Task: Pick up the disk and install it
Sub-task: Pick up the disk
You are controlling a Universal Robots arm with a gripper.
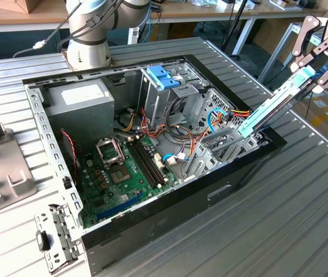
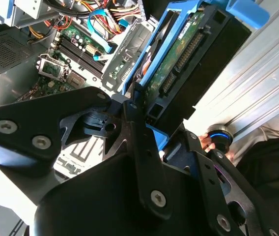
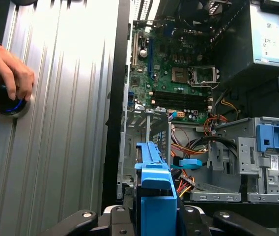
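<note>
The disk [image 1: 275,104], a thin grey drive with light-blue side rails, hangs tilted over the exterior view's right edge of the open computer case [image 1: 170,202]. Its lower end reaches the grey drive cage [image 1: 222,144]. My gripper [image 1: 315,70] is shut on the disk's upper end. In the second wrist view the disk [image 2: 179,64] shows its green circuit board between blue rails, with the black fingers [image 2: 134,105] clamped on its near end. In the first wrist view the disk's blue rail [image 3: 154,187] points edge-on toward the cage [image 3: 147,137].
Inside the case lie the motherboard [image 1: 118,167], a power supply [image 1: 77,98], cables and a tall cage with a bright-blue tabbed bracket [image 1: 163,77]. The arm's base [image 1: 89,34] stands behind. Loose metal parts [image 1: 51,236] lie at the exterior view's left. A hand [image 3: 7,61] holds a black knob [image 3: 4,101].
</note>
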